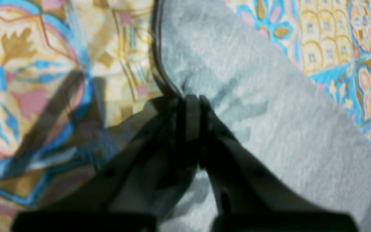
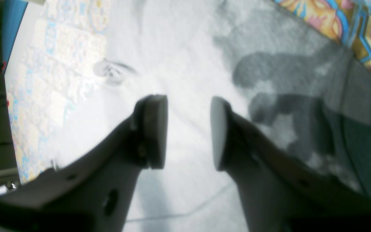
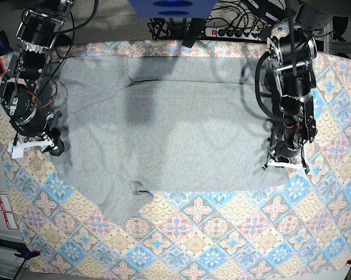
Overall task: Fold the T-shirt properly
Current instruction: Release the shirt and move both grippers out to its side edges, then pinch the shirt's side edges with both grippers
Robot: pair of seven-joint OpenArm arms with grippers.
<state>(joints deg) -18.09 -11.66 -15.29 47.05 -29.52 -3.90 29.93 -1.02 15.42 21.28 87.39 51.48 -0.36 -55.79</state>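
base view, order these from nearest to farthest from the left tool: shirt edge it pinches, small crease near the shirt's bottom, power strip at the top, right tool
1. Shirt edge, right at the left tool, on the view's right.
2. Power strip, top, above that arm.
3. Small crease, lower middle of the T-shirt.
4. Right tool, far across on the view's left.

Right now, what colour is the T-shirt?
Plain light grey; the T-shirt shows best in the base view.
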